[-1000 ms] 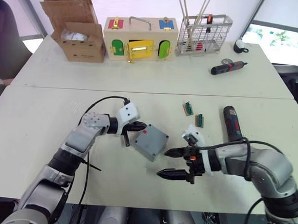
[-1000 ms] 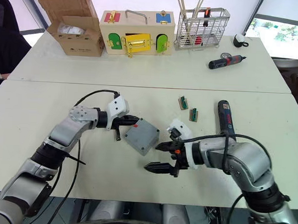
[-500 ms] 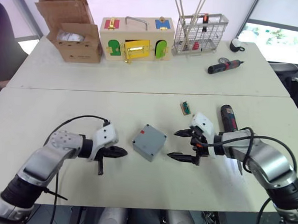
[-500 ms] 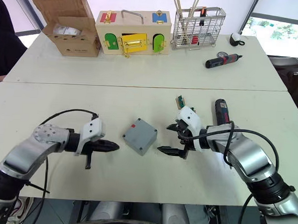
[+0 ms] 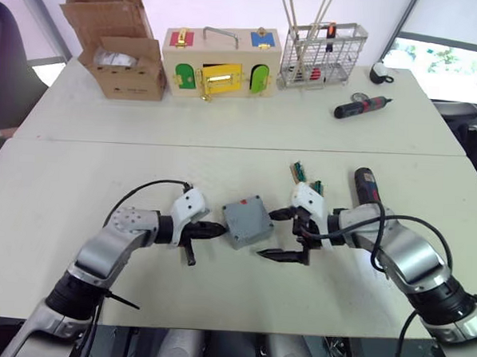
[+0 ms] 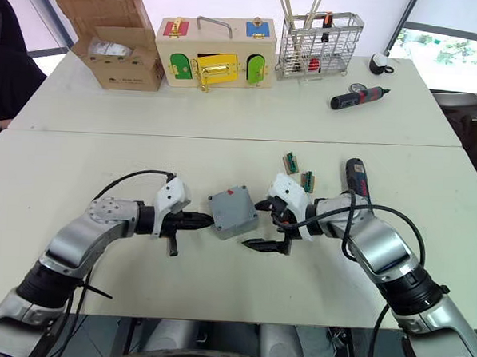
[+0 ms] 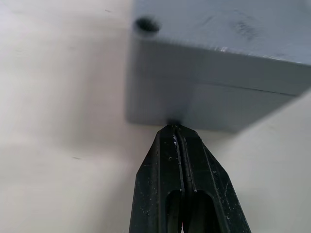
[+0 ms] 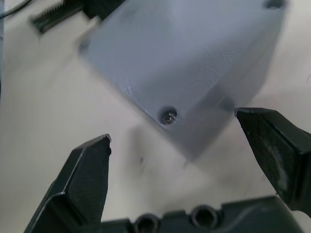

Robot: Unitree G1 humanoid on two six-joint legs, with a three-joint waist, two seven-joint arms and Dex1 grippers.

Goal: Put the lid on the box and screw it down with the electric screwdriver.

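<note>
The grey box (image 5: 248,238) sits mid-table with the lid (image 5: 246,215) lying on top of it; a red sticker marks the lid. In the left wrist view a seam separates the lid (image 7: 218,29) from the box wall (image 7: 194,104). My left gripper (image 5: 220,229) is shut, and its tips (image 7: 174,131) touch the box's left side wall. On the box's right side my right gripper (image 5: 265,234) is open, one finger (image 8: 92,160) on each side of a box corner, the far one touching the box. The electric screwdriver (image 5: 368,189) lies on the table beyond my right forearm.
Two small green parts (image 5: 301,172) lie just behind the right gripper. Along the far table stand a cardboard box (image 5: 121,56), a wooden box with coloured doors (image 5: 221,62), a wire basket (image 5: 321,51) and a small black-and-red screwdriver (image 5: 362,109).
My left gripper, drawn back half a second ago, has returned shut to the box's left side. The box has turned a little. My right gripper has closed in, still open.
</note>
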